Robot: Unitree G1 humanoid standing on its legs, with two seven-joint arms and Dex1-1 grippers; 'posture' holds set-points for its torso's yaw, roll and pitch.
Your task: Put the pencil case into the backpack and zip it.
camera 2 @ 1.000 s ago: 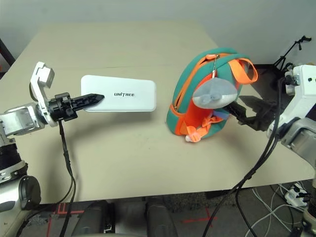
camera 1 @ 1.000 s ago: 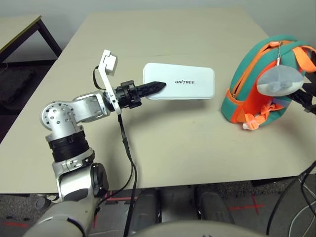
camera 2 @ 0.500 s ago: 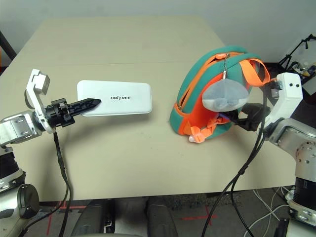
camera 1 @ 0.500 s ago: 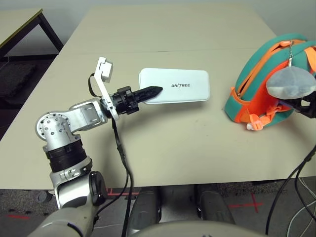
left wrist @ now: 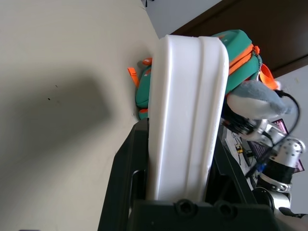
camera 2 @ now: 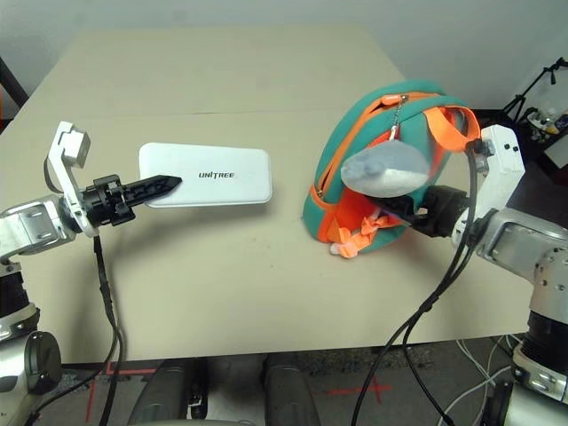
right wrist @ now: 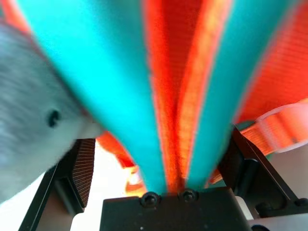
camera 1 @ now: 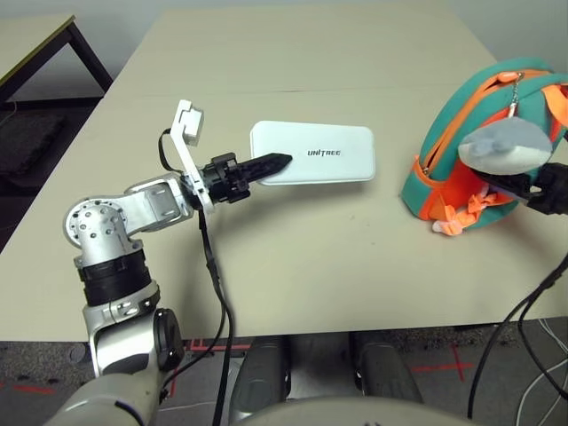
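Note:
My left gripper [camera 1: 277, 162] is shut on one short end of the white pencil case [camera 1: 312, 153], which it holds level a little above the table, lettering up. In the left wrist view the pencil case [left wrist: 187, 110] stands clamped between the two black fingers. The teal backpack [camera 2: 355, 151], with orange trim and a grey plush charm [camera 2: 382, 170], stands at the right, its zipper open along the top. My right gripper [camera 2: 406, 211] is open against the backpack's right side, under the charm. The backpack's teal and orange fabric [right wrist: 125, 86] lies between its widely spread fingers [right wrist: 72, 178].
The beige table [camera 1: 293, 257] has bare room between the pencil case and the backpack. A cable [camera 1: 216, 275] hangs from my left wrist over the front edge. A second table [camera 1: 35, 44] stands at the far left, and a stand [camera 2: 543, 80] beyond the right edge.
My right gripper has moved left into the backpack's side, and the backpack's charm has shifted and tilted left. The left gripper still holds the pencil case in the same place.

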